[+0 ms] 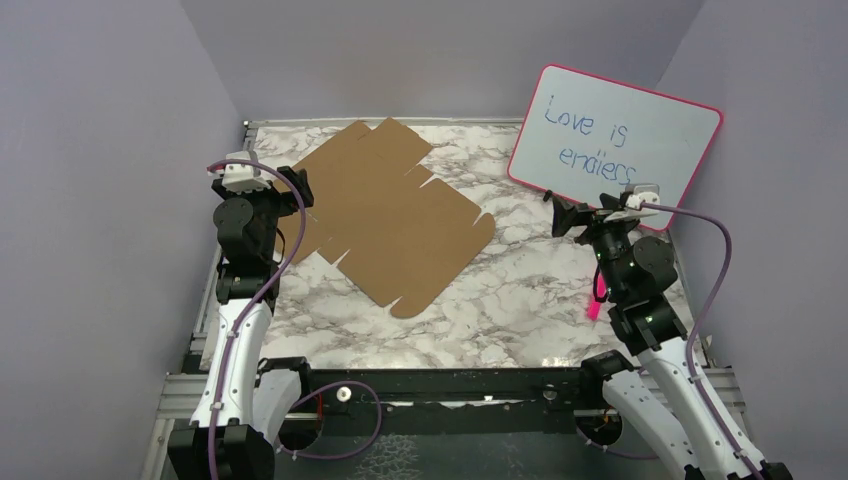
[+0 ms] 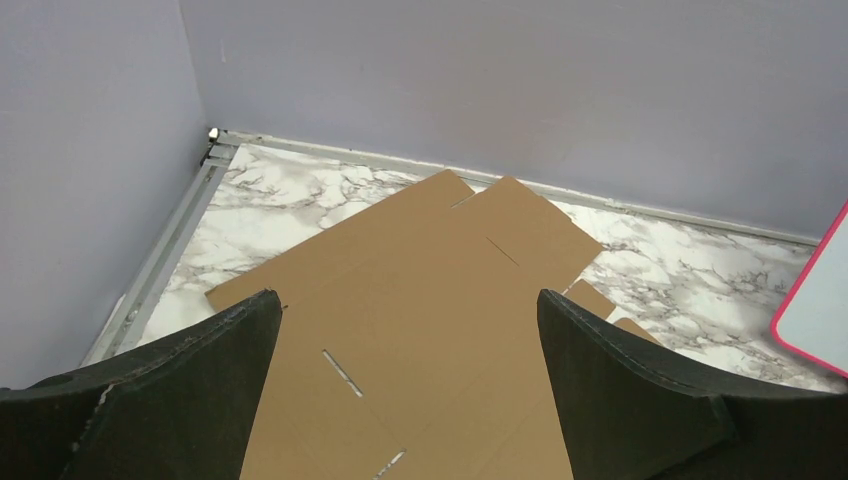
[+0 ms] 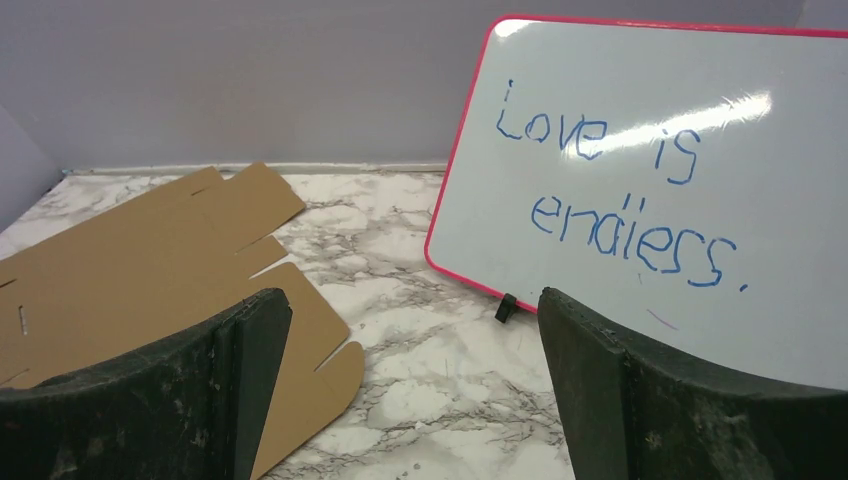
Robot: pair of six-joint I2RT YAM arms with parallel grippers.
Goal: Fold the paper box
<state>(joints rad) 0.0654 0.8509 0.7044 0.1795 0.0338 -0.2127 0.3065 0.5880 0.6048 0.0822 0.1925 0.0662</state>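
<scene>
Paper box [image 1: 398, 212] flat, beneath left pincer [image 2: 408, 305]

The light is bright and even, and it seems to come from above. Shadows are soft and faint. The paper box [image 1: 395, 215] looks the same flat brown all over. The whiteboard [image 3: 650, 180] has a shiny white streak near its top in the right wrist view, but the blue writing is still sharp and easy to read. The table [image 1: 520, 290] shines a little along its near edge. The top view looks a bit grainy.
</scene>
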